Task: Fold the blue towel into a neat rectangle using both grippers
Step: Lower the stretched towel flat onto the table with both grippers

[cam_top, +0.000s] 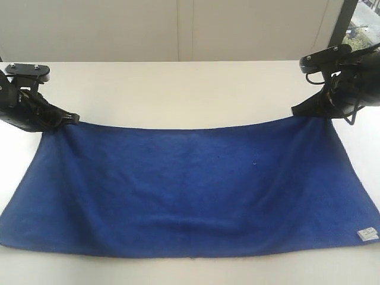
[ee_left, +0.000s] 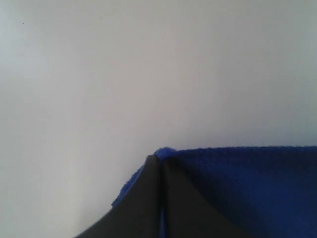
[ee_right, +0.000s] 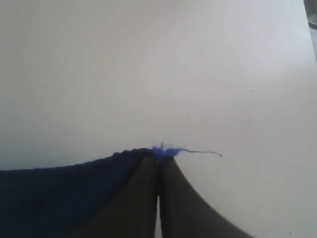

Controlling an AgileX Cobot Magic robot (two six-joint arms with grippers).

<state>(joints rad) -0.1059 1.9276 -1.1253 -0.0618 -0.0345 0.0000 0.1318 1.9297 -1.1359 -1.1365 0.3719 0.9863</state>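
While left hand [cam_top: 70, 119] and right hand [cam_top: 298, 110] each pinch a far corner, blue towel [cam_top: 190, 190] lies spread wide, long axis running left to right
Near edge flat on the tabletop [cam_top: 178, 89], white label [cam_top: 367, 234] at the near right corner, well apart from either hand; middle of cloth smooth, faint wrinkles; far edge sags a little between the two grips, so the corners look slightly lifted, how high cannot tell. Left hand nearly closed on far left corner, blue pile poking out at its tips; right hand fully closed on far right corner, loose thread [ee_right: 198, 152] trailing from it. Each hand sits at its own corner, neither nearer. Likely next: draw towel back, away from the near side, then lay it down and let go, both evenly or the cloth skews. No container in view
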